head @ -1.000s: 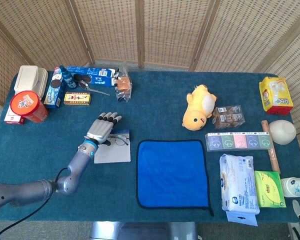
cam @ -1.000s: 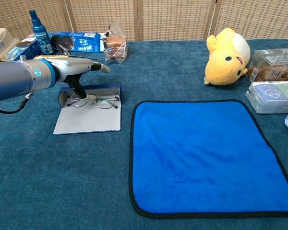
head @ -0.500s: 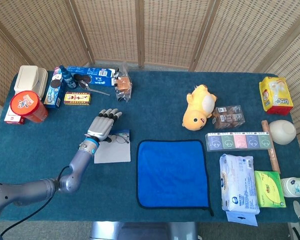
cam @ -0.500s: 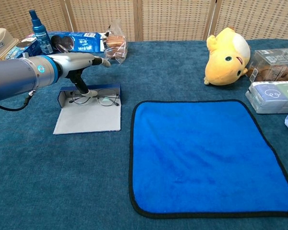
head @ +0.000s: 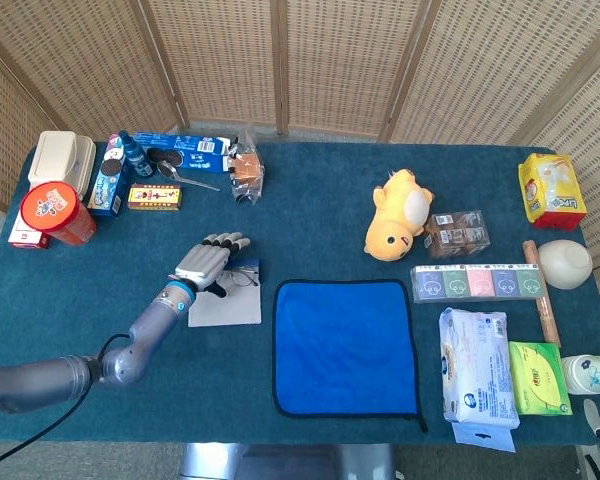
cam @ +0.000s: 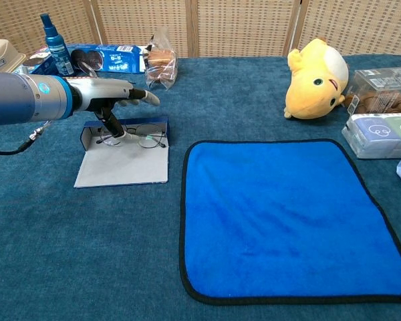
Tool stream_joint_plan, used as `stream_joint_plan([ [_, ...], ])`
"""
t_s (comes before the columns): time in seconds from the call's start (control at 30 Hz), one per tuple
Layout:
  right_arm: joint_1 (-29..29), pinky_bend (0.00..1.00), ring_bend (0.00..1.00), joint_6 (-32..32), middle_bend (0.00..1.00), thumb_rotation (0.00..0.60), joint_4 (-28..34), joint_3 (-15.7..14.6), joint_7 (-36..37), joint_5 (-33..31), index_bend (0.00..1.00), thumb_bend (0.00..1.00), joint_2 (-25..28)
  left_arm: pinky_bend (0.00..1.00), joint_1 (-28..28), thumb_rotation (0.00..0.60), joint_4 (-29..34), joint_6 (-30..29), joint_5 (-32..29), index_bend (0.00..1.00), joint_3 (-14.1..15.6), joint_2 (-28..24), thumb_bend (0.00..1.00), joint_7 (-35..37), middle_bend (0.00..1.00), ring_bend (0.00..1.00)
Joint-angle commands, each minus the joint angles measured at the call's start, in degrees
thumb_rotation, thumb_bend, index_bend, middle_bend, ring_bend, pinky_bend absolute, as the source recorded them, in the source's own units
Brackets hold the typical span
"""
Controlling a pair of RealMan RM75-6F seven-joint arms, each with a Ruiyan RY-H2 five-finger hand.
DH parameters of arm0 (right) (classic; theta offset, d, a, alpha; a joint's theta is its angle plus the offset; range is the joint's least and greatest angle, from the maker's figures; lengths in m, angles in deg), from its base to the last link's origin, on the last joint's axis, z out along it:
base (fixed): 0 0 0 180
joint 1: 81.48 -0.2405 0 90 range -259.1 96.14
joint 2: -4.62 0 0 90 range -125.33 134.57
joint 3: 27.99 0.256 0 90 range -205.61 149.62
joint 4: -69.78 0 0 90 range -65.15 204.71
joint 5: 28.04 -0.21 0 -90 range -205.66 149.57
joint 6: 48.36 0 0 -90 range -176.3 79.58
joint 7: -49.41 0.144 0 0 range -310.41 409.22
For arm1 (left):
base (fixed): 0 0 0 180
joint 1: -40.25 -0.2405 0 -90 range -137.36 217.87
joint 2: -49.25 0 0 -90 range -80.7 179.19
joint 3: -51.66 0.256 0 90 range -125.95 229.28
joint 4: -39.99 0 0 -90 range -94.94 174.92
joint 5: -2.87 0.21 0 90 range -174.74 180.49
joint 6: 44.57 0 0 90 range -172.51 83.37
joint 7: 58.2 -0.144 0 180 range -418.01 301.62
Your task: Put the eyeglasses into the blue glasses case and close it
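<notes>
While the eyeglasses (cam: 135, 138) already lie inside the open blue glasses case (cam: 123, 160) left of the table's middle, the left hand (cam: 113, 100), fingers spread with the thumb down on them, has closing left.

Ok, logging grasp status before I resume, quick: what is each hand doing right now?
Left hand: fingers spread over the eyeglasses, thumb down on them; an actual hold cannot be told.
Right hand: idle, partly in view at the lower right edge.

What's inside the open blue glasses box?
The thin wire-rimmed eyeglasses lie in the open blue glasses case, on its pale lining. The robot's left hand reaches down over them, hiding part of one lens.
</notes>
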Motion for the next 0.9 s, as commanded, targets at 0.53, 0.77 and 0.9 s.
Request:
stream_joint_plan([
  [0.53,0.5,0.17,0.22,-0.8,0.24,0.566,-0.2,0.0,0.4,0.1,0.12,0.29,0.0,0.13,1.2,0.55,5.9,6.7,1.7,0.0,3.0,-5.0,0.32,7.4,0.0,0.0],
  [0.77,0.9,0.17,0.22,-1.4,0.24,0.568,-0.2,-0.2,0.3,0.4,0.12,0.29,0.0,0.12,1.7,0.542,7.5,8.7,4.3,0.0,3.4,-6.1,0.32,10.1,0.0,0.0],
  [0.9,1.1,0.17,0.22,-1.7,0.24,0.57,-0.2,-0.3,0.3,0.5,0.12,0.29,-0.1,0.12,2.0,0.542,7.8,9.0,6.7,0.0,3.4,-5.9,0.32,11.2,0.0,0.0],
])
